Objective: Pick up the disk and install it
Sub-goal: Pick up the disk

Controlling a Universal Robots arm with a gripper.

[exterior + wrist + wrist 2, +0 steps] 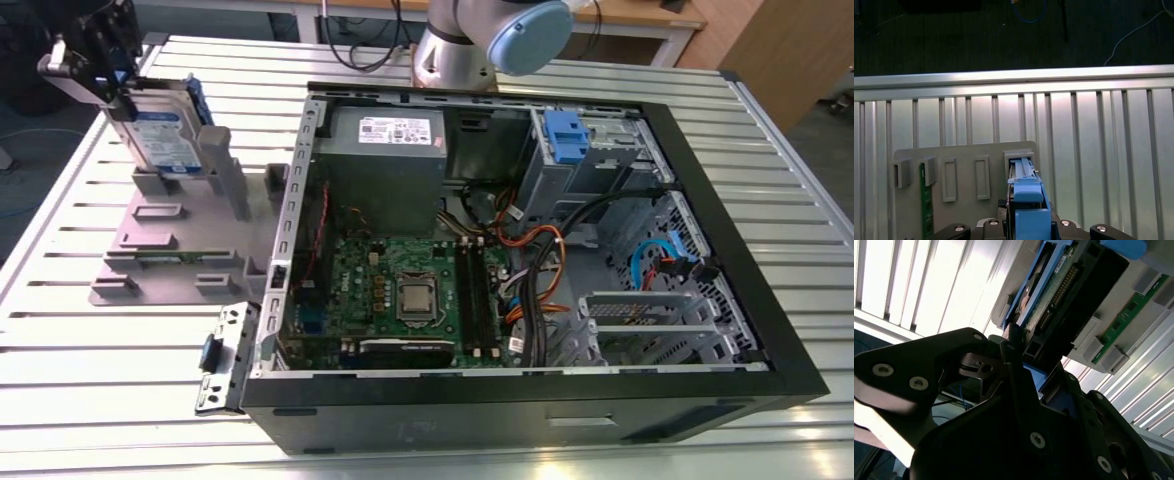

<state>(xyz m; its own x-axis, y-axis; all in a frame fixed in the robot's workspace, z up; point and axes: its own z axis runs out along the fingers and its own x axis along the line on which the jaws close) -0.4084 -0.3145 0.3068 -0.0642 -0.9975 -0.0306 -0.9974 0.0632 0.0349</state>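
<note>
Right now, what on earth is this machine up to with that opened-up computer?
The end effector of a robot arm sits at the top edge of a flat silver-metal hard drive in a blue plastic frame. That disk stands upright in a grey plastic stand on the slatted metal table, beside an open black computer case. It is not yet installed in the case.

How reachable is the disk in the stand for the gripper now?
Likely yes. The gripper sits at the top edge of the disk, which stands upright in the grey stand, beside the computer case; nothing seems in the way.
</note>
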